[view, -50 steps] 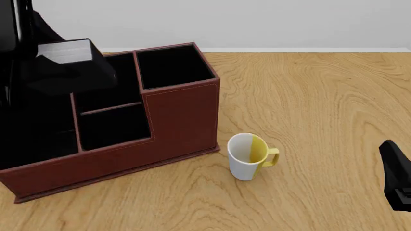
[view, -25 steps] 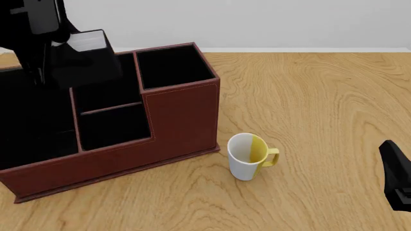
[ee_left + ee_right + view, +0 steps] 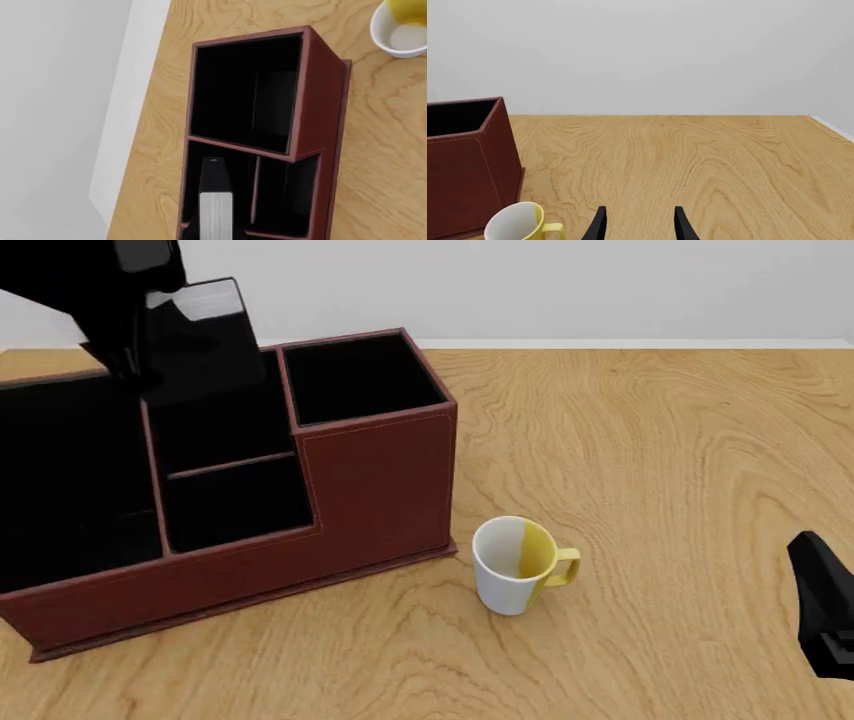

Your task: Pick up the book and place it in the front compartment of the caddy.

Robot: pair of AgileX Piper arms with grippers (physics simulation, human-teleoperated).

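The caddy (image 3: pixel 374 480) is a reddish-brown organiser with black cells on the left half of the table; it also shows in the left wrist view (image 3: pixel 320 100) and the right wrist view (image 3: pixel 467 165). My left gripper (image 3: pixel 140 340) is shut on the black book (image 3: pixel 207 345) and holds it nearly upright, white page edge up, above the caddy's back middle cells. In the left wrist view the book (image 3: pixel 215 212) hangs over the narrow cell on the wall side. My right gripper (image 3: pixel 640 227) is open and empty, low at the right (image 3: pixel 827 605).
A white-and-yellow mug (image 3: pixel 514 565) stands upright on the table just in front of the caddy's right corner, also seen in the right wrist view (image 3: pixel 520 225) and the left wrist view (image 3: pixel 400 30). A white wall runs behind the wooden table (image 3: pixel 667 440).
My left gripper has risen and moved right with the book, which has turned from tilted to nearly upright over the caddy. The right arm has not moved.
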